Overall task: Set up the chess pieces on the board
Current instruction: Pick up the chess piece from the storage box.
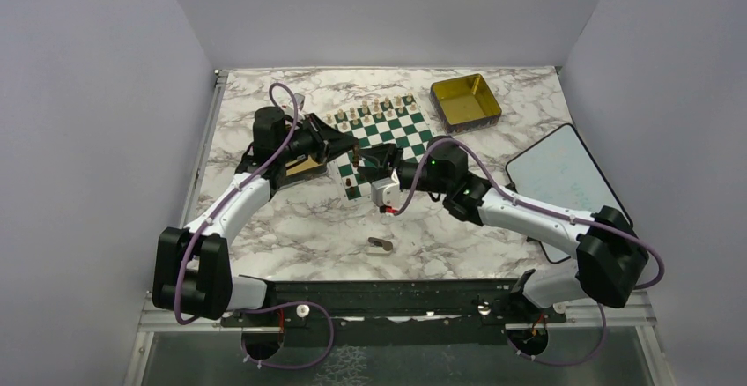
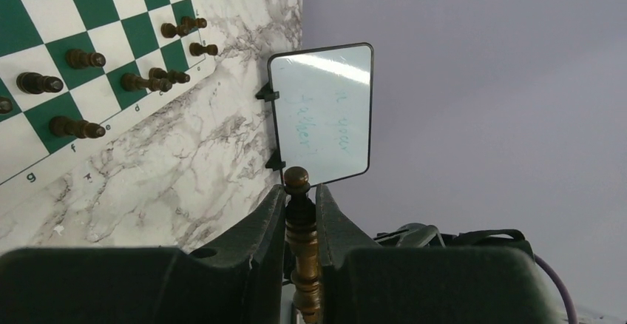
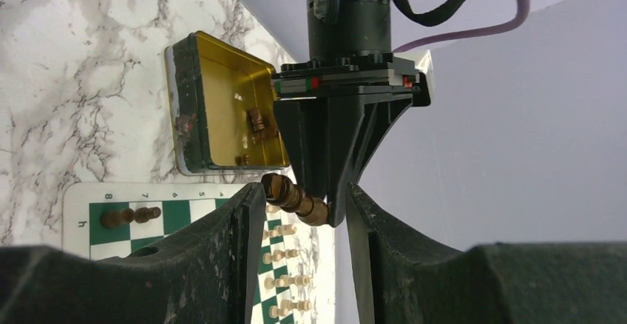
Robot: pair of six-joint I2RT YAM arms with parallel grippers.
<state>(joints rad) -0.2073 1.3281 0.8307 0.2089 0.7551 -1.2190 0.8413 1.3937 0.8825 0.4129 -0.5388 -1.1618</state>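
Note:
The green and white board (image 1: 394,130) lies at the table's middle back, with pale pieces along its far rows. My left gripper (image 2: 299,194) is shut on a dark brown chess piece (image 2: 303,239), held above the board's near left corner (image 1: 354,152). My right gripper (image 3: 299,213) meets it there, open, its fingers either side of that same piece (image 3: 296,198); the piece's head is close to one pad. Several dark pieces (image 2: 81,58) stand on the board's near rows. A small grey-brown object (image 1: 380,244) lies on the marble in front.
A gold tin (image 1: 465,101) sits at the back right. A second gold tin (image 3: 222,109) holding a few pieces lies beside the board's left edge, under my left arm. A white tablet (image 1: 564,179) rests at the right.

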